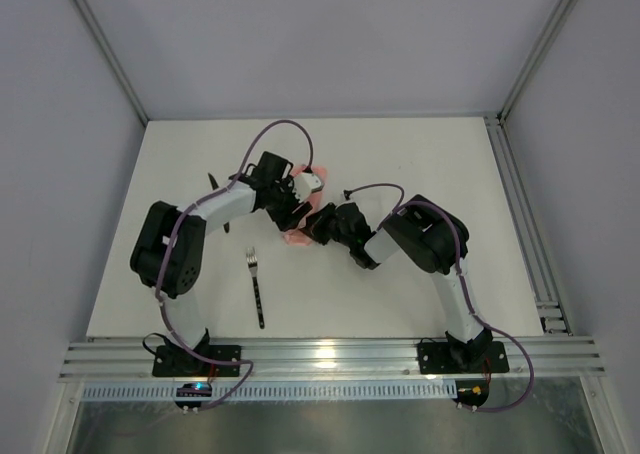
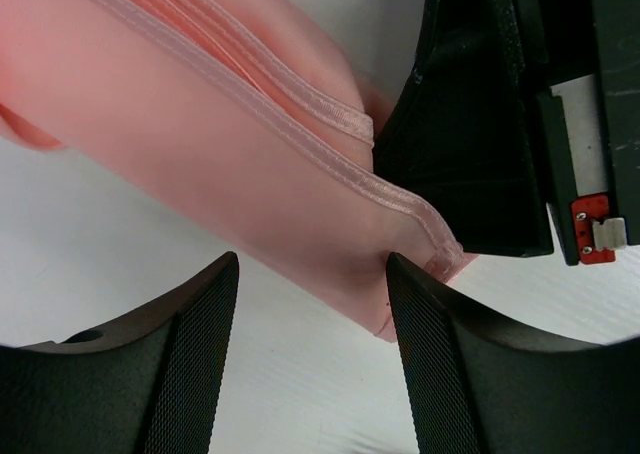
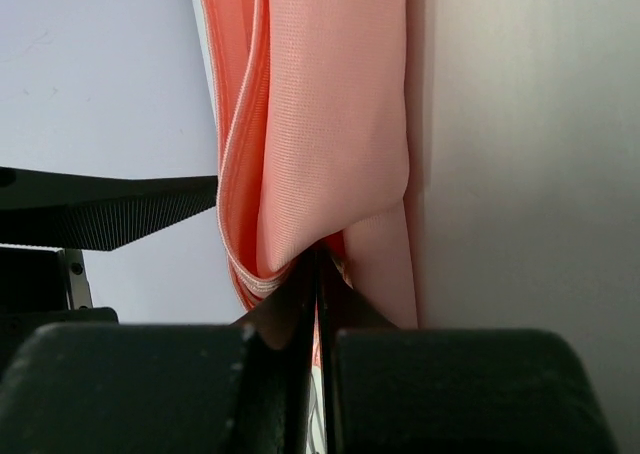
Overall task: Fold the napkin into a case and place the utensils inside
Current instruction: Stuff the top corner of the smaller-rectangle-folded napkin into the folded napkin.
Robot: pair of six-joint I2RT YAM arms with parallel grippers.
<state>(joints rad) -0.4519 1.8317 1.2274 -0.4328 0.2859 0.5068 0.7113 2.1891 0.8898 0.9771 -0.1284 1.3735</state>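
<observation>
Napkin (image 1: 298, 238) is bunched into a narrow, multi-layered pink band near mid-tabletop (image 1: 420, 164), directly between the two hands and touching both. It is not yet a case: no flat oblong and no diagonal pocket edge are visible. In the overhead view its long axis runs roughly away from the arm bases, and most of it is hidden under the hands. Right hand (image 3: 318, 284): fingers pressed together, pinching a fold of the napkin at the very tips. The cloth extends straight ahead of it as a doubled loop with a stitched hem on its left. Left hand (image 2: 310, 266): fingers spread, nothing gripped. The band crosses just ahead of the gap on a diagonal, from far-left down to a hemmed corner that ends beside the left hand's right finger (image 2: 440, 374). The right hand's dark body sits just beyond that corner. Judgement: the left hand is placed to take the free corner, and the coming move turns on that corner lying just ahead of its open gap, slightly to the right. I cannot tell whether the band is lifted or resting on the tabletop. Cloth is thin, soft and plain, with smooth folds and a double-stitched border. Fork (image 1: 257, 286) lies well apart from both hands on the base side, nearer the left arm, tines pointing away from the bases. A dark sliver (image 1: 213, 180) beside the left forearm may be the knife, but it is mostly hidden.
</observation>
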